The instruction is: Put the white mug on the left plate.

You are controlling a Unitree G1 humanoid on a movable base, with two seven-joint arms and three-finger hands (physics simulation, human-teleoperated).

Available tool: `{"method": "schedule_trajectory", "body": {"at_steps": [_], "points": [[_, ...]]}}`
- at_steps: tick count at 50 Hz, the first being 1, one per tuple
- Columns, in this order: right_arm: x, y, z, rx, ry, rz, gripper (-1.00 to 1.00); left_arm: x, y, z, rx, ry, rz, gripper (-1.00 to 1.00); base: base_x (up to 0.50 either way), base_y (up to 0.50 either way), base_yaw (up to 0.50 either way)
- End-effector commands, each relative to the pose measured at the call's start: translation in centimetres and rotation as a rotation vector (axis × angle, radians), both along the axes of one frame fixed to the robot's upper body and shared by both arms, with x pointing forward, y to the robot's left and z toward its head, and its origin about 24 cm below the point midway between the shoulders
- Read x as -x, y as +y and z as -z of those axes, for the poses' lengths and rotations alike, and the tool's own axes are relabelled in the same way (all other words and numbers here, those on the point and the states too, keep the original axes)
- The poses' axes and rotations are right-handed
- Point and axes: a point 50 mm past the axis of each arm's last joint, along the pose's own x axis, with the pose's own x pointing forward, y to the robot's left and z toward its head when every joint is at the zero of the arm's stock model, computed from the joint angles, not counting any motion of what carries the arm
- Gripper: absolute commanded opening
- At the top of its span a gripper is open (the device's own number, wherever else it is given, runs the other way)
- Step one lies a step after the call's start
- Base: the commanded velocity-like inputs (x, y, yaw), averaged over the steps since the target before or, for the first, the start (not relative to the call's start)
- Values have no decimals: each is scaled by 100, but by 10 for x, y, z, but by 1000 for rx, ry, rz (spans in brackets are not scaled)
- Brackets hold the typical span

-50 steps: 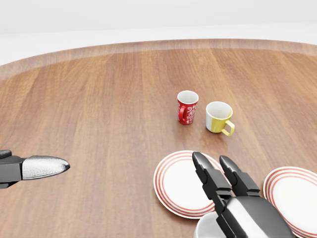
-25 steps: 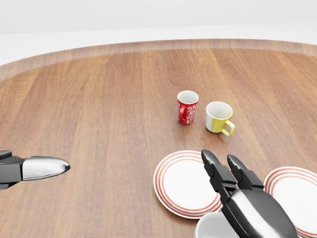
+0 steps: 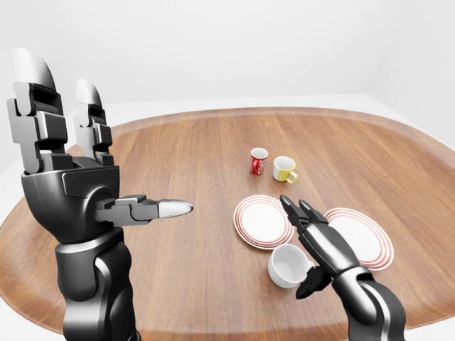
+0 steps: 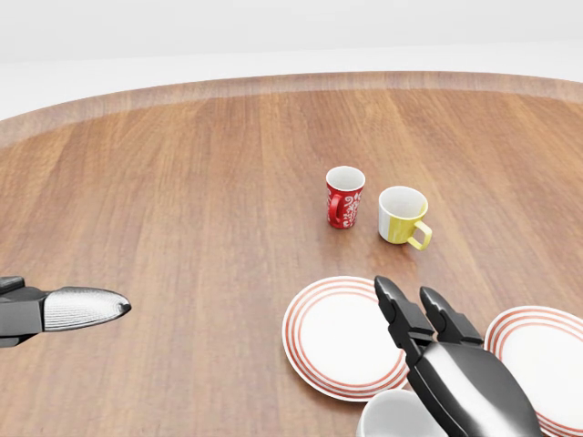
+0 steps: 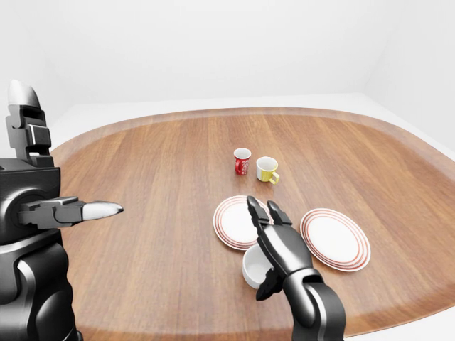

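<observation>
stood on the table (image 3: 178,163), the white mug (image 3: 287,265), just near of the left plate (image 3: 261,221). held splayed right hand (image 3: 318,249) beside it; left hand (image 3: 64,177) open too. risked tipping on a one-sided squeeze.

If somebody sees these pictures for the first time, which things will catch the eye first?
In the left-eye view, the raised left hand fills the left side, fingers open and upright. Lower right, the right hand stands open beside the white mug, just below the left plate. Higher on the wooden table stand a red mug and a yellow mug.
</observation>
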Motion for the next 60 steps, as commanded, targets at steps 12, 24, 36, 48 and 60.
{"method": "schedule_trajectory", "body": {"at_steps": [12,24,36,48,60], "points": [[-6,-4,13,50,41,27,100,0,0,0,-1,1,1,100,0,0,0],[-8,-6,18,113,98,26,100,1,0,0,0,0,0,100,0,0,0],[-13,-4,24,110,108,24,100,0,-1,1,0,2,2,100,0,0,0],[-19,-5,31,106,113,29,100,1,-1,-2,1,-9,2,100,0,0,0],[-21,-4,34,122,115,26,100,0,-1,0,-1,-2,2,100,0,0,0]]}}
